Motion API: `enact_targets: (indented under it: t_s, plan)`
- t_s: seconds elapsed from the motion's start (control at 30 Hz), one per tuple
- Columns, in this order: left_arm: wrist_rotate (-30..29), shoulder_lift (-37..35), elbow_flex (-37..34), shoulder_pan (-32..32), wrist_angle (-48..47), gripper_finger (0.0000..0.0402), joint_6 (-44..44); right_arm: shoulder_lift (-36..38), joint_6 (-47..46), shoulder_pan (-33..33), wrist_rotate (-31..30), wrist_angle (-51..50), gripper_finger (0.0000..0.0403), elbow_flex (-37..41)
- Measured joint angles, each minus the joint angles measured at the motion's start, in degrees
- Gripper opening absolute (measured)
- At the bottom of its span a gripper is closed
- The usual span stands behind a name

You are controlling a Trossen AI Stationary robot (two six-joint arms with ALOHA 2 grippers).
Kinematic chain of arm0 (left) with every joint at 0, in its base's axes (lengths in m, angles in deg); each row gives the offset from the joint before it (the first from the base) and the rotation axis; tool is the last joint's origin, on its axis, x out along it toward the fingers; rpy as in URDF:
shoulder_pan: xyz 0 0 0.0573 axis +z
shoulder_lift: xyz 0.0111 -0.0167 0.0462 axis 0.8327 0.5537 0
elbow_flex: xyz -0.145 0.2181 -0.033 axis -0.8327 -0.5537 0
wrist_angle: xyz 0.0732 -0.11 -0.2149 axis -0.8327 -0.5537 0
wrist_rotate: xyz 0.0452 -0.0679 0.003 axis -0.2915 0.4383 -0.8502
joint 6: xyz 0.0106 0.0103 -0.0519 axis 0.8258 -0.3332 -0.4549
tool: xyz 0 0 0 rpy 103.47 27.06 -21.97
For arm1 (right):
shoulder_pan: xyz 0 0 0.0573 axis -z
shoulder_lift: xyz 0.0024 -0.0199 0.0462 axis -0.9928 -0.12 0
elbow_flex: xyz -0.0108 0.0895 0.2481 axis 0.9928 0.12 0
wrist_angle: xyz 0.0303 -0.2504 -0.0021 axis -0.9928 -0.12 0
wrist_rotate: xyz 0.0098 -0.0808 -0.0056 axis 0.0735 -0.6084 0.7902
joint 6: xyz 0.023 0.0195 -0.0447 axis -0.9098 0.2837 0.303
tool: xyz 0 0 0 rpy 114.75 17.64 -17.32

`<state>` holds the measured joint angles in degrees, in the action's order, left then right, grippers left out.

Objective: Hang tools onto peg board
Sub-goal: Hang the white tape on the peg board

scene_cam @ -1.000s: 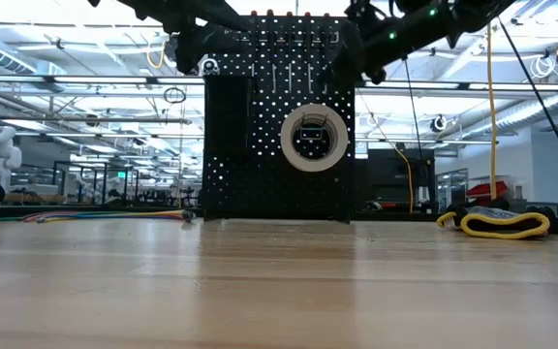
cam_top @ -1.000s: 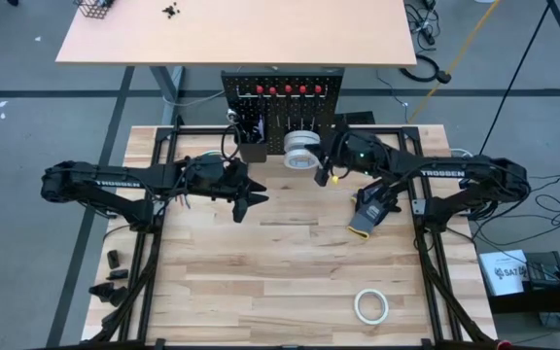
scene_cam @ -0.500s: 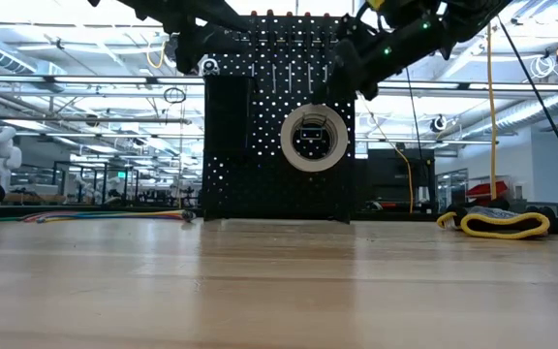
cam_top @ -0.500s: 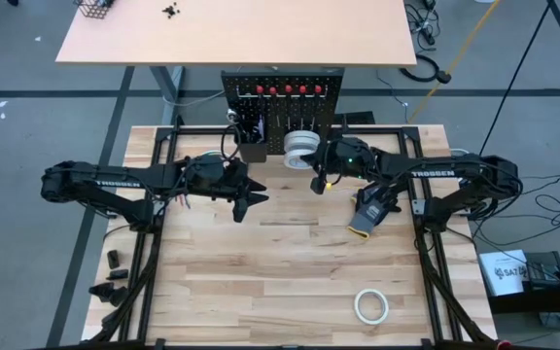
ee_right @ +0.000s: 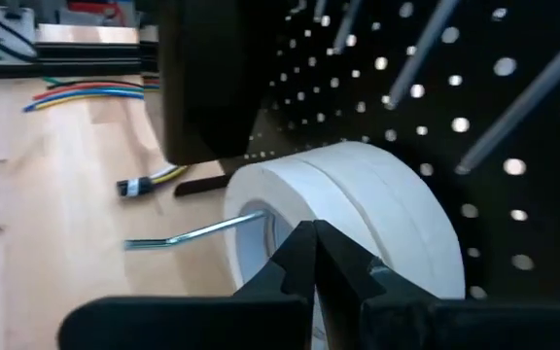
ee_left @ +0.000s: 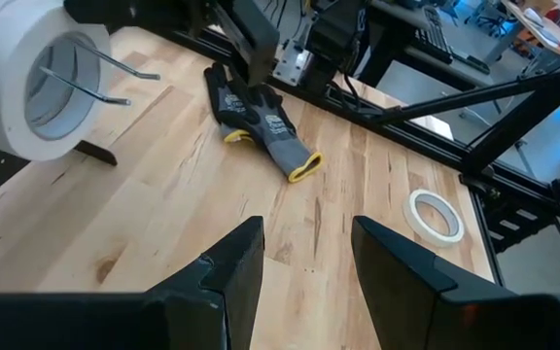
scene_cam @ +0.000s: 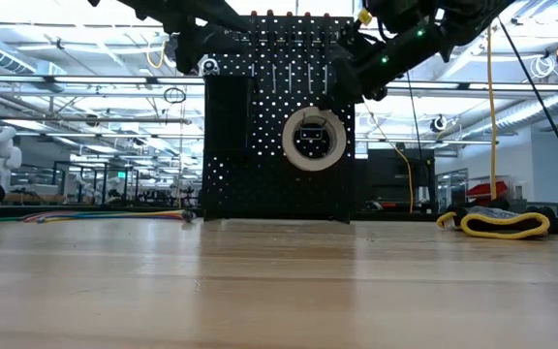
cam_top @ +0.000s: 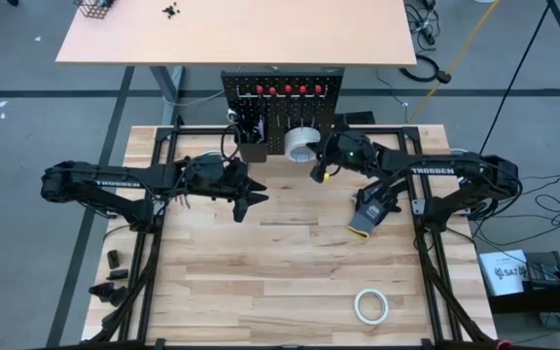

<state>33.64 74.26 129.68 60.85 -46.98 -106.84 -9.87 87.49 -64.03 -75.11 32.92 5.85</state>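
The black peg board [cam_top: 280, 102] stands upright at the table's far edge, with red-handled screwdrivers [cam_top: 285, 89] along its top and a black bin [cam_top: 253, 134]. White tape rolls [cam_top: 302, 144] [ee_right: 358, 209] hang side by side on a wire hook [ee_right: 197, 231] on the board's front. My right gripper [cam_top: 316, 162] [ee_right: 314, 238] is shut, its tips at the front roll. My left gripper [cam_top: 254, 196] [ee_left: 304, 262] hovers open over the table's middle left, with nothing between its fingers. Another tape roll [cam_top: 370, 306] lies flat near the front right. My right gripper meets the outermost tape roll with its shut fingertips [ee_right: 299, 255], on the roll's front rim [ee_right: 261, 194], beside the hole. The fingers come from the table's near right, slanting slightly down toward the board. The rolls hang upright on the wire hook, clear of the table.
A grey and black glove with a yellow cuff [cam_top: 369, 214] [ee_left: 261, 122] lies on the table below my right arm. Coloured cables [ee_right: 76, 92] run along the table's far edge beside the board. Bare wood lies in the middle and toward the near edge.
My right gripper, still shut, has moved toward the peg board and a little down, tipping slightly. The hanging tape rolls have slid back along the hook, closer to the board.
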Motion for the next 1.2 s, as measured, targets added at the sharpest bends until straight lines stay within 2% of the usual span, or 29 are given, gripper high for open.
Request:
enact_targets:
  t_s: [0.1, 0.23, 0.47, 0.53, 0.67, 0.73, 0.8, 0.87, 1.0, 1.2]
  plan:
    - [-0.3, 0.0, 0.0, 0.0, 0.0, 0.0160, 0.0, 0.0, 0.0, 0.5, 0.7, 0.7, 0.0000, 0.0]
    - [-0.3, 0.0, 0.0, 0.0, 0.0, 0.0160, -1.1, 1.3, 0.0, -0.5, 5.6, 0.7, 0.0000, 0.0]
    - [-0.4, 0.0, 0.0, 0.0, 0.0, 0.0160, 0.3, 8.7, -2.0, -5.2, 6.7, -1.3, 0.0000, 0.0]
    - [-0.5, 0.0, 0.0, 0.0, 0.0, 0.0160, 0.5, 11.4, -5.5, -6.8, 11.4, -3.9, 0.0000, 0.0]
    - [-0.5, 0.3, 0.0, 0.0, 0.1, 0.0160, 3.0, 15.0, -14.3, -10.6, 28.1, -11.5, 0.0000, 0.0]
    - [-0.5, 1.0, 0.0, 0.0, 0.2, 0.0160, 4.1, 15.5, -20.2, -13.5, 34.6, -15.1, 0.0000, 0.0]
    - [0.9, 2.1, 0.0, 0.0, 0.2, 0.0160, 5.9, 15.4, -26.5, -17.8, 37.2, -18.5, 0.0000, 0.0]
    - [3.9, 3.4, 0.0, 0.0, 0.5, 0.0160, 7.4, 15.1, -34.5, -22.5, 37.0, -22.4, 0.0000, 0.0]
    - [8.9, 6.3, 0.0, 0.0, 2.7, 0.0160, 8.1, 14.2, -55.1, -32.5, 32.7, -30.3, 0.0000, 0.0]
    - [10.3, 10.2, 0.0, 0.0, 3.7, 0.0160, 10.9, 13.4, -88.5, -45.7, 31.1, -42.0, 0.0000, 0.0]
